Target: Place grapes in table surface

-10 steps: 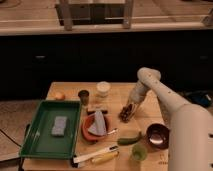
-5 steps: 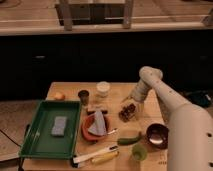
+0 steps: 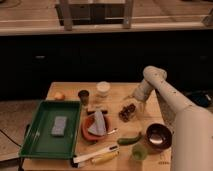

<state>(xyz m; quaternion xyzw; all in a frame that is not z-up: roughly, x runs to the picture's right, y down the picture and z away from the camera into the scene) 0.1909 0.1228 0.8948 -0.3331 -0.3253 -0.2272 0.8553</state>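
The grapes [image 3: 128, 112], a small dark reddish bunch, lie on the light wooden table surface [image 3: 151, 111], right of its middle. My gripper [image 3: 134, 101] hangs just above and slightly behind the bunch, at the end of the white arm that comes in from the right. It stands a little apart from the berries and does not hold them.
A green tray [image 3: 31, 131] with a grey-blue sponge [image 3: 59, 126] fills the left side. An orange-red plate [image 3: 88, 132] lies left of the grapes, with a small dark cup [image 3: 83, 95] and a white container [image 3: 103, 89] behind it. A brown bowl [image 3: 158, 136], a green vegetable [image 3: 129, 139] and a green cup [image 3: 139, 151] stand in front.
My gripper has hardly moved and is still just above the grapes. The bunch stays on the table where it was.
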